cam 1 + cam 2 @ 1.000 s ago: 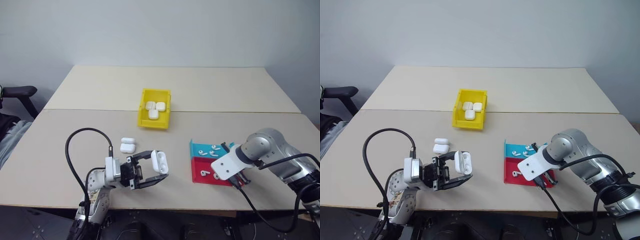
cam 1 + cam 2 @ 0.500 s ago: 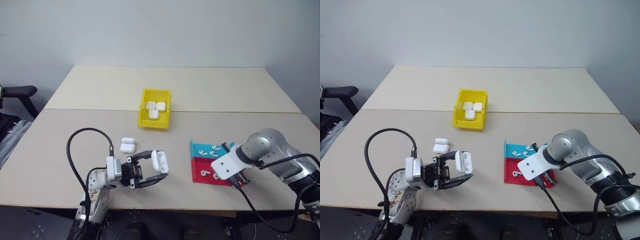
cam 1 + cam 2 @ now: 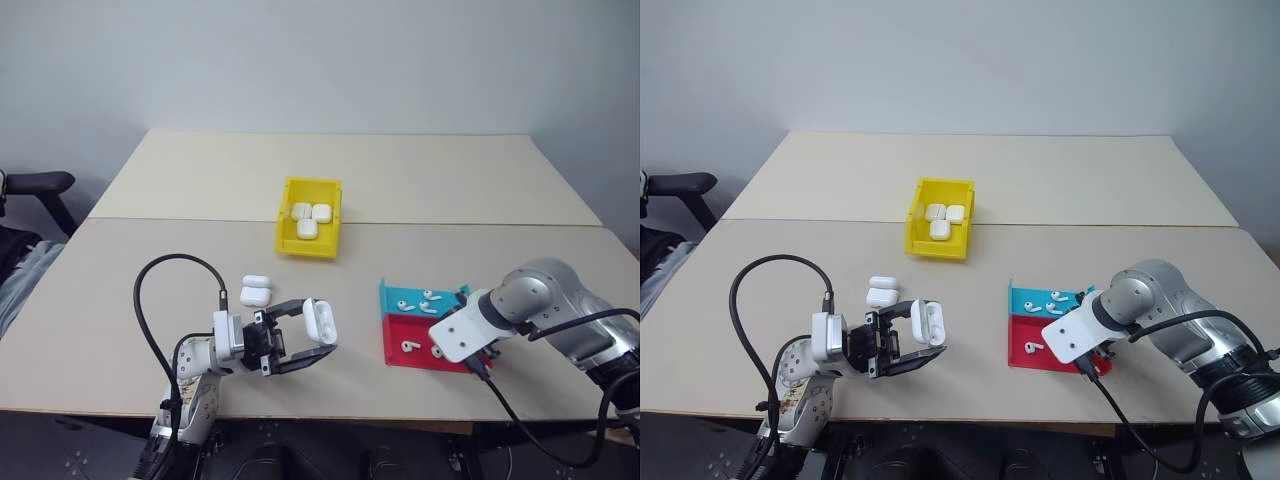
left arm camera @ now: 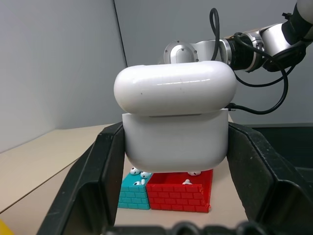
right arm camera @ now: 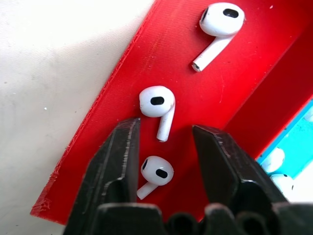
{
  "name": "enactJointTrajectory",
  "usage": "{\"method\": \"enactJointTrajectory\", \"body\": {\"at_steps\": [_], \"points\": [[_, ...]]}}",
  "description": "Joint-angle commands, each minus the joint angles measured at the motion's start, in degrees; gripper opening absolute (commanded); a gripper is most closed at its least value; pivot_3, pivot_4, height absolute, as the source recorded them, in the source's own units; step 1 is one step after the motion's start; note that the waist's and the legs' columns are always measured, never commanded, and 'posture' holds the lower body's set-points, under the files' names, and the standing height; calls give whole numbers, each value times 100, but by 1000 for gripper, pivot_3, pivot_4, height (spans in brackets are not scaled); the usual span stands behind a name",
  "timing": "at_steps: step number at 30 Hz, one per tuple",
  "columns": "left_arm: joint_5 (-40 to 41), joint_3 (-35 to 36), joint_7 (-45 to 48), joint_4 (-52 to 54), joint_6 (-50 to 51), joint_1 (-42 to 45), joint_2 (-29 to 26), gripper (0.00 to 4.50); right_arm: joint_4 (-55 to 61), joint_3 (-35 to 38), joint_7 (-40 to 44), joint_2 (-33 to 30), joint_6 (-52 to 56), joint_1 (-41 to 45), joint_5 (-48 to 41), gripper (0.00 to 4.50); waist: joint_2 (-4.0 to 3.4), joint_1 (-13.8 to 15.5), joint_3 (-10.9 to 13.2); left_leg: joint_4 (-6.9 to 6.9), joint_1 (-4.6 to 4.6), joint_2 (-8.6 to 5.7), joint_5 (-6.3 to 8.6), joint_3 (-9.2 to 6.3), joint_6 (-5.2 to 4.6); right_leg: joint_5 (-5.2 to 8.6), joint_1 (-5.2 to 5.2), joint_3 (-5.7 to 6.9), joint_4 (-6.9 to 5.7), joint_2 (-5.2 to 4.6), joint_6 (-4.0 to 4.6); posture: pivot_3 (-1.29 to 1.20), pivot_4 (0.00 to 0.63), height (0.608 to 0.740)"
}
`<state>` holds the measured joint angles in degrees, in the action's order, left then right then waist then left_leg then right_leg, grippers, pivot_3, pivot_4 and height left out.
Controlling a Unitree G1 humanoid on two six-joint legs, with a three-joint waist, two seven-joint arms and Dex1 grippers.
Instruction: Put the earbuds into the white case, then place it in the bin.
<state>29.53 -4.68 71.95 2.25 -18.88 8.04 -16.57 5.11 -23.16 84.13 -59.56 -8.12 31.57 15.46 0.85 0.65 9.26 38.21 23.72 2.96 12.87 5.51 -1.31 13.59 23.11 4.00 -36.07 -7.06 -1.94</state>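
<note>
My left gripper (image 3: 318, 330) is shut on the white case (image 3: 320, 320) and holds it well above the table's near side. The case's lid (image 4: 175, 88) is flipped open. My right gripper (image 5: 165, 128) points down over the red tray (image 5: 122, 73) at the right. It is open, with its fingers (image 5: 124, 147) either side of two earbuds (image 5: 156, 102) that lie on the tray. A third earbud (image 5: 220, 14) lies further along the same tray. The yellow bin (image 3: 306, 248) sits at the table's middle and holds three white cases (image 3: 308, 218).
One spare white case lies open on the table just beyond my left gripper. A teal tray (image 3: 395, 298) with several earbuds adjoins the red tray (image 3: 400, 358) on its far side. A chair arm (image 3: 35, 183) is off the table's left edge.
My right wrist has edged a little to the right over the red tray. The left gripper and the case have kept still.
</note>
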Motion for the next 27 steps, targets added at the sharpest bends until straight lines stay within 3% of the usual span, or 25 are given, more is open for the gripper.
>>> {"method": "enactJointTrajectory", "body": {"at_steps": [1, 27], "points": [[16, 8, -27, 110, -126, 5, -23, 2826, 213, 241, 275, -133, 28, 16, -413, 2124, 0, 0, 0, 0, 0, 0, 0, 0, 0, 0, 0, 0, 0, 0, 0, 0, 150, 740], [-66, -16, -151, 187, -158, -52, -82, 2826, 57, -8, 325, 98, 19, 189, -310, 2124, 0, 1, 0, 0, 0, 1, 0, 0, 0, 0, 1, 0, 0, 0, 0, 0, 150, 740]]}}
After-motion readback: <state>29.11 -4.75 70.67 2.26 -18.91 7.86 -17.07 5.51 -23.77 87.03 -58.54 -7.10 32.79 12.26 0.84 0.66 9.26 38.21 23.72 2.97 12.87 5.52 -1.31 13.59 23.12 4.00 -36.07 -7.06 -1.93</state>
